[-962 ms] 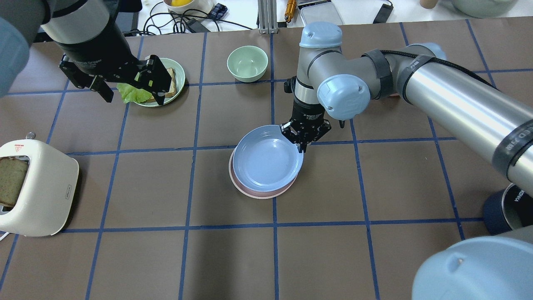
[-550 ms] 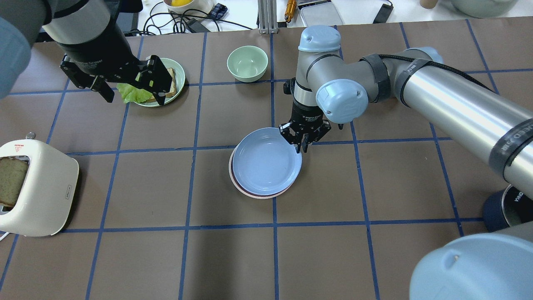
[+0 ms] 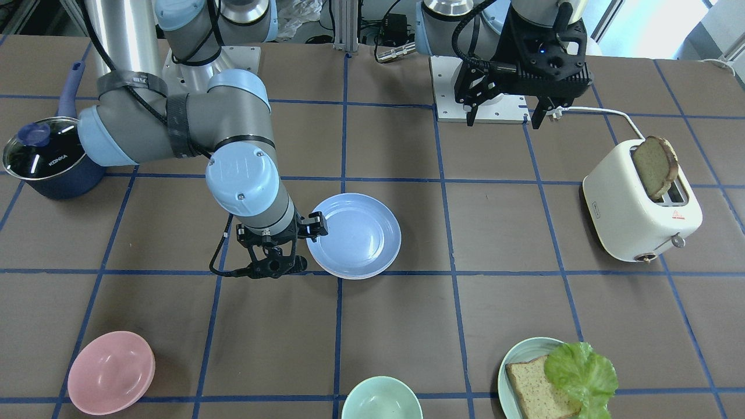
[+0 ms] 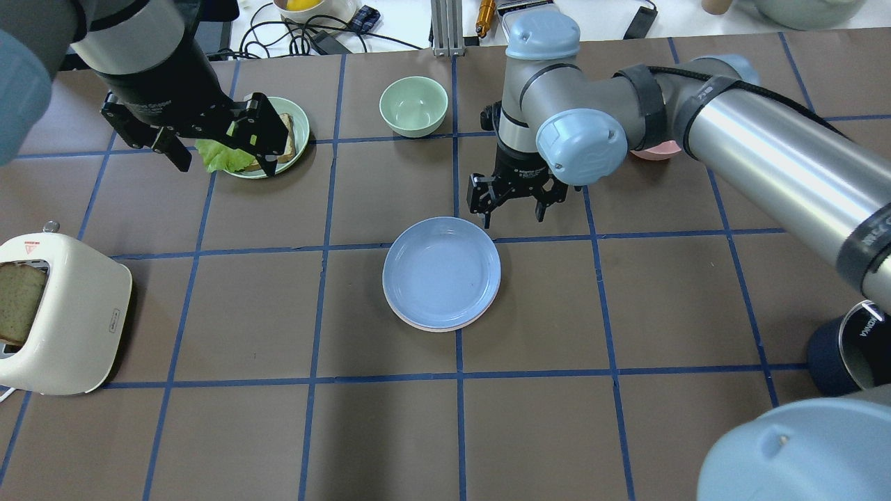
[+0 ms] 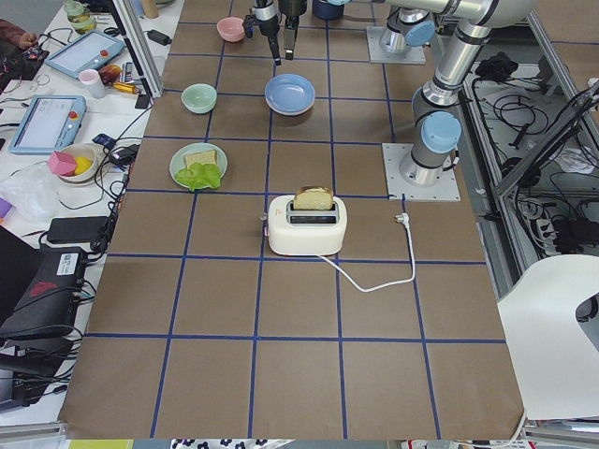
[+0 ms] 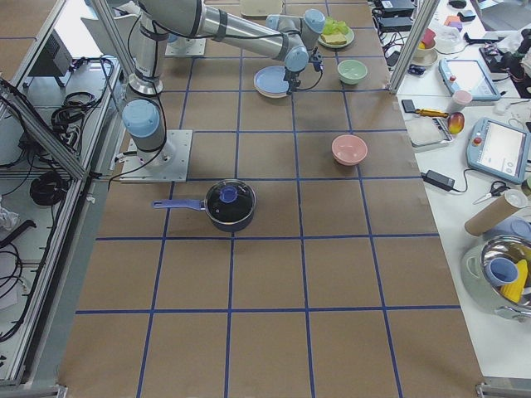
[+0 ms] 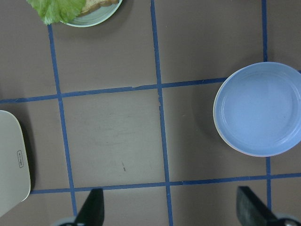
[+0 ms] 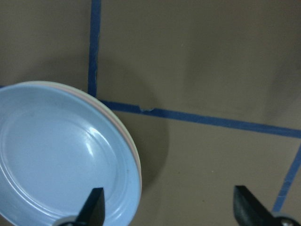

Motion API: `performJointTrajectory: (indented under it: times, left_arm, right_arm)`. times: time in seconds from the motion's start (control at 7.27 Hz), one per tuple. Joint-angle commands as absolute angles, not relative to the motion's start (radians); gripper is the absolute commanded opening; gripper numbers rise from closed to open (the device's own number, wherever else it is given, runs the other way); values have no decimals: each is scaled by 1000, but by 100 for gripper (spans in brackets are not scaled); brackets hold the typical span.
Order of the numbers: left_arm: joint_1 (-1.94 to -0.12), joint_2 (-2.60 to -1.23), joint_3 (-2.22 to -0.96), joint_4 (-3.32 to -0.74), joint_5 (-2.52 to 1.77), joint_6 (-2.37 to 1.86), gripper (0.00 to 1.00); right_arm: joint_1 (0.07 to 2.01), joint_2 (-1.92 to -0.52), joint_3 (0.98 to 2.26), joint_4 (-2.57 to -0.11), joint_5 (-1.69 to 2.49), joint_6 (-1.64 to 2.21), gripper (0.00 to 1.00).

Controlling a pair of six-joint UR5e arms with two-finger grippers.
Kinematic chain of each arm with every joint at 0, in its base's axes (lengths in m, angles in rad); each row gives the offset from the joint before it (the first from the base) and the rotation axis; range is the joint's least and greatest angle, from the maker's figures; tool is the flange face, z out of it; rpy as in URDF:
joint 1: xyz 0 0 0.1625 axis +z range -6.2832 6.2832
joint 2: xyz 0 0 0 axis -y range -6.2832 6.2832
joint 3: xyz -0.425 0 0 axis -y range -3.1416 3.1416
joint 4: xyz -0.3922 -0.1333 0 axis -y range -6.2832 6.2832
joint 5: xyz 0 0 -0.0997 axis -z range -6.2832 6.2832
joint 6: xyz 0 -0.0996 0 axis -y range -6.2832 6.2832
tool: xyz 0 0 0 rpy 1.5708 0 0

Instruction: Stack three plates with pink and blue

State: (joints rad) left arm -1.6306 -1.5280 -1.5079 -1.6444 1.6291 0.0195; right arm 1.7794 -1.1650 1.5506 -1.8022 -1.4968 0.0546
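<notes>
The light blue plate (image 4: 442, 271) lies flat on top of a stack at the table's middle. It also shows in the front view (image 3: 355, 235) and the left wrist view (image 7: 258, 108). Only a thin edge of the pale pink plate (image 4: 449, 327) shows under it, also in the right wrist view (image 8: 135, 150). The cream-white plate is hidden beneath. My right gripper (image 4: 512, 219) is open and empty, just beyond the stack's far right rim and clear of it. My left gripper (image 4: 223, 163) is open and empty, high over the left side.
A teal plate (image 4: 298, 115) with bread and lettuce sits beyond my left gripper. A green bowl (image 4: 413, 106) stands far centre. A pink bowl (image 3: 110, 372) is behind my right arm. A white toaster (image 4: 62, 306) stands at the left, a dark pot (image 3: 43, 157) at the right.
My right gripper has let go of the blue plate's rim, opened, and drawn back towards the far side. The blue plate has settled flat on the stack. The left arm has not moved.
</notes>
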Motion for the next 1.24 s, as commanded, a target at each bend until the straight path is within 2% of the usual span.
performJointTrajectory:
  times: [0.0, 0.28, 0.41, 0.96, 1.1]
  left_arm:
    - [-1631, -1526, -1508, -1644, 1621, 18, 100]
    - [-1632, -1523, -1508, -1644, 1617, 18, 100]
    - [-1632, -1523, -1509, -1644, 1618, 18, 100]
    - [-1632, -1531, -1511, -1644, 1623, 18, 100]
    - [-1632, -1532, -1509, -1643, 1621, 18, 100]
  right_arm:
    - [1740, -1216, 1417, -1664, -1555, 32, 100]
    - [1695, -1261, 1303, -1594, -1557, 29, 100]
    - [1662, -1296, 1295, -1601, -1555, 28, 100]
    - [1612, -1387, 1327, -1565, -1589, -55, 100]
    - [1597, -1416, 1369, -1551, -1589, -75, 100]
